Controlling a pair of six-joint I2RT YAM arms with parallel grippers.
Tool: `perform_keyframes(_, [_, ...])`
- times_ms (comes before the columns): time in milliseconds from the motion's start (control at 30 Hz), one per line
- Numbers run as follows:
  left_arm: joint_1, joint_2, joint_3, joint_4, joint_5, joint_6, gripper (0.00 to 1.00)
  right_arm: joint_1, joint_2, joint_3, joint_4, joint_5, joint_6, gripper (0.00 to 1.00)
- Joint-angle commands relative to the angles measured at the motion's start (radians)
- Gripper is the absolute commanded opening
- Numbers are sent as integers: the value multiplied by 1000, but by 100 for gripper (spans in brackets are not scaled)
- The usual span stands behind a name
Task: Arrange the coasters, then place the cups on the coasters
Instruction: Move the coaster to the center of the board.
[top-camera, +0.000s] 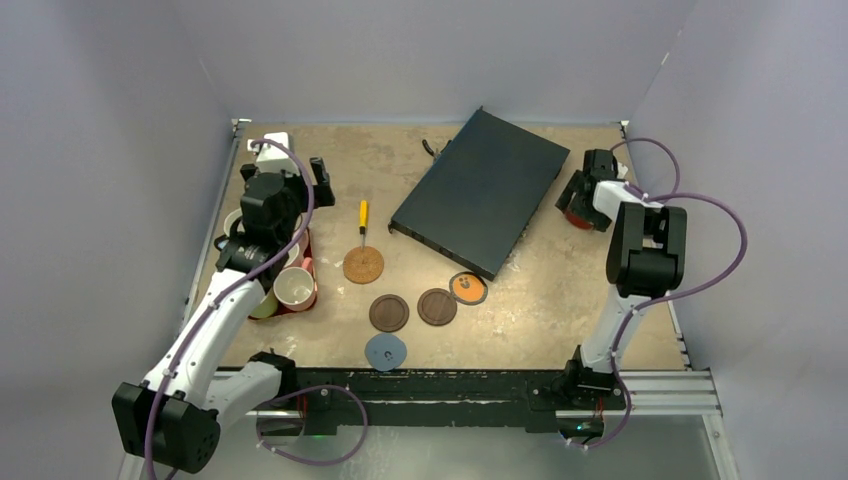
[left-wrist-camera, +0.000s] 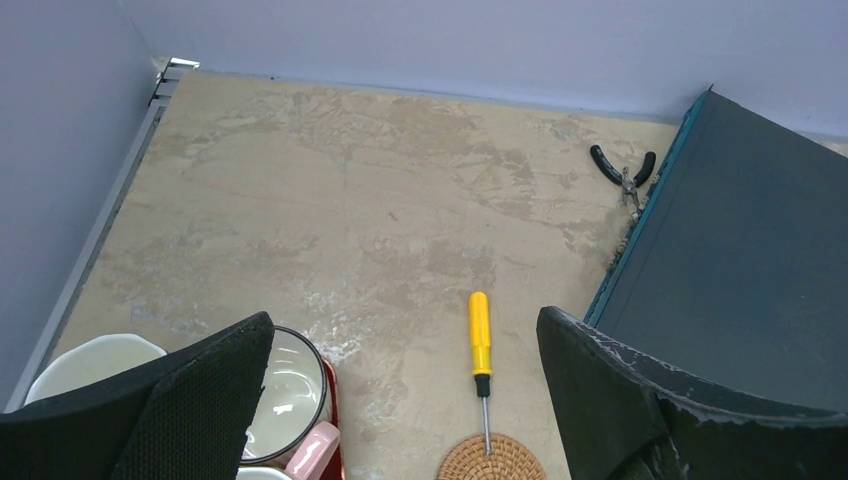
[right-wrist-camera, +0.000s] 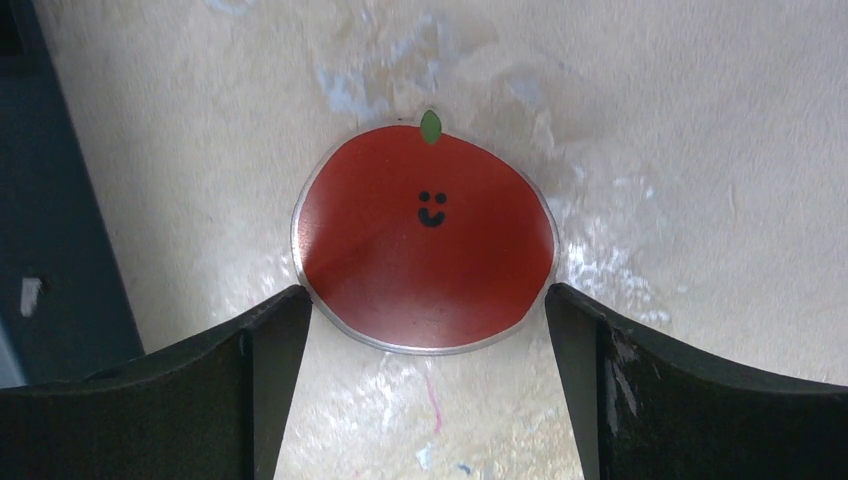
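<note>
Five coasters lie at the table's middle: a tan cork one (top-camera: 363, 265), two dark brown (top-camera: 389, 312) (top-camera: 437, 307), an orange one (top-camera: 468, 288) and a blue-grey one (top-camera: 385, 351). The red coaster (right-wrist-camera: 425, 240), with a small face on it, is at the far right. My right gripper (right-wrist-camera: 428, 300) is holding it, its fingertips on either side of the near rim. The cups crowd at the left: a pink cup (top-camera: 296, 288), a green one (top-camera: 262, 303) and a dark-rimmed one (left-wrist-camera: 285, 385). My left gripper (left-wrist-camera: 405, 330) hangs open and empty above them.
The cups stand on a dark red tray (left-wrist-camera: 330, 410). A yellow screwdriver (left-wrist-camera: 480, 345) lies with its tip on the cork coaster (left-wrist-camera: 490, 460). A large dark flat box (top-camera: 480, 190) lies at the back middle, with black pliers (left-wrist-camera: 620, 170) at its far corner.
</note>
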Motion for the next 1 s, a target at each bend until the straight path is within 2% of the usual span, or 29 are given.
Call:
perform_keyframes(0, [-4, 8, -1, 40, -13, 16, 99, -14, 114, 38, -87, 17, -39, 91])
perform_keyframes(567, [-4, 45, -9, 46, -3, 18, 99, -23, 268, 302, -143, 35, -67, 91])
perform_keyframes(667, [-4, 47, -8, 48, 2, 21, 99, -23, 262, 314, -145, 30, -68, 97])
perform_keyframes(967, [-5, 58, -9, 49, 24, 20, 99, -23, 148, 277, -126, 8, -76, 98])
